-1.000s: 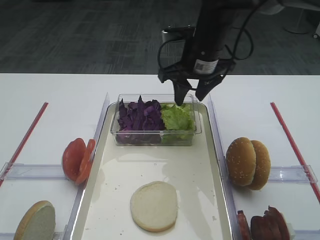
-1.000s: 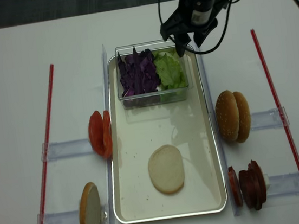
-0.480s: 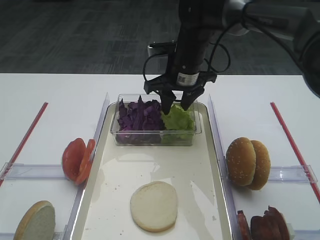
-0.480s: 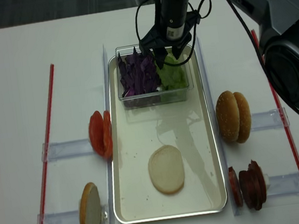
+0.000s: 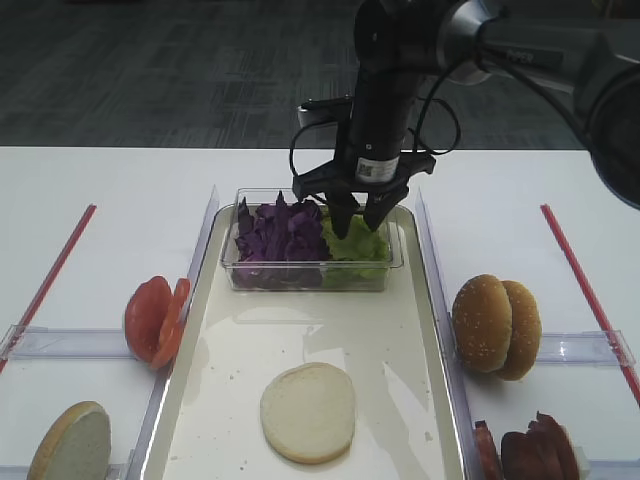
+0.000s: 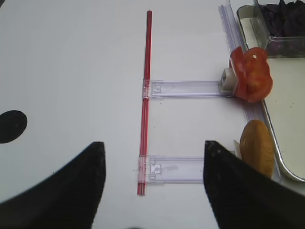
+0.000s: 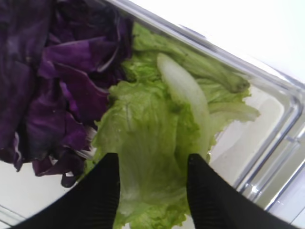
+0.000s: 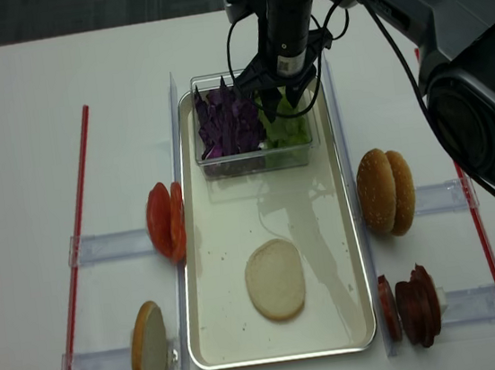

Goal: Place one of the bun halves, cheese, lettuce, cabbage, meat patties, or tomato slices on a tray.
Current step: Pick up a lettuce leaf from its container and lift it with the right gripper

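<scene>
Pale green lettuce (image 7: 152,138) fills the right half of a clear plastic tub (image 5: 395,250), beside shredded purple cabbage (image 5: 280,232) in the left half. The tub stands at the far end of a metal tray (image 5: 420,340), which lies on a white worktop (image 5: 120,190). A bun half (image 5: 308,411) lies flat near the tray's front.

The right tool (image 7: 151,183) points down into the tub, its two dark fingers (image 7: 102,191) parted with a lettuce leaf between them; whether they have gripped it yet cannot be told. The left tool (image 6: 152,186) hangs wide open and empty over the worktop's left side, near tomato slices (image 6: 251,74) in a rack.

The step appears to be picking up lettuce. Doing it well likely means pinching one leaf near its middle, keeping clear of the cabbage and tub wall, then lifting straight up.
</scene>
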Controlling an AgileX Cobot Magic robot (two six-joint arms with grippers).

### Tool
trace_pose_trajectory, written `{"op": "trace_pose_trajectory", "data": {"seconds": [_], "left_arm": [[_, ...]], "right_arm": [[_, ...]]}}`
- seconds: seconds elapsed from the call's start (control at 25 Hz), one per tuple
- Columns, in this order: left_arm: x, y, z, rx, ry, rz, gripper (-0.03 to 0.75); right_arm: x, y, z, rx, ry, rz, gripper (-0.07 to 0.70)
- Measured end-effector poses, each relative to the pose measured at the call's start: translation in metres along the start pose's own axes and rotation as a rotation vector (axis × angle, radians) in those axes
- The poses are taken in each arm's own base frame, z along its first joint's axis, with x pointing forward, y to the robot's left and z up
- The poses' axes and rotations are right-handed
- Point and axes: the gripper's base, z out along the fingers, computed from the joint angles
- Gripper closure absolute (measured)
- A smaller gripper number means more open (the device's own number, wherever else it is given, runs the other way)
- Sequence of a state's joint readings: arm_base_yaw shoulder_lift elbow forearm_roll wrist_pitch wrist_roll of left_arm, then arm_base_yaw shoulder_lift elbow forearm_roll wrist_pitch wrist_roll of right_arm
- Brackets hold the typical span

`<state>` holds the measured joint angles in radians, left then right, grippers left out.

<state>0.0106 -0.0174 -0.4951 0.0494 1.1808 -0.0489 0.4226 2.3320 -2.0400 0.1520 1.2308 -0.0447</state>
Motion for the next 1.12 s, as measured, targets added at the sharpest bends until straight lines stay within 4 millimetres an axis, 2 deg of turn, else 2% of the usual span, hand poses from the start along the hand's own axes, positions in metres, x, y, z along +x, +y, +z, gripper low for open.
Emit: {"op": "trace_pose_trajectory", "data": {"seconds": [0.16, 0.44, 0.68, 0.96, 1.12], "left_arm": [[0.000, 0.000, 0.000, 0.000, 0.000, 0.000, 0.292], [0.000, 0.000, 0.000, 0.000, 0.000, 0.000, 0.292], [0.000, 0.000, 0.000, 0.000, 0.000, 0.000, 0.292], [0.000, 0.000, 0.000, 0.000, 0.000, 0.000, 0.292], [0.000, 0.000, 0.000, 0.000, 0.000, 0.000, 0.292]], "right_arm": [[0.000, -0.003, 0.003, 0.025, 0.007, 0.003, 0.292], [0.000, -0.003, 0.004, 0.030, 0.009, 0.003, 0.306], [0.000, -0.005, 0.011, 0.032, 0.024, 0.007, 0.372], [0.000, -0.005, 0.011, 0.038, 0.024, 0.008, 0.379], [0.000, -0.005, 0.011, 0.040, 0.024, 0.007, 0.426]]}}
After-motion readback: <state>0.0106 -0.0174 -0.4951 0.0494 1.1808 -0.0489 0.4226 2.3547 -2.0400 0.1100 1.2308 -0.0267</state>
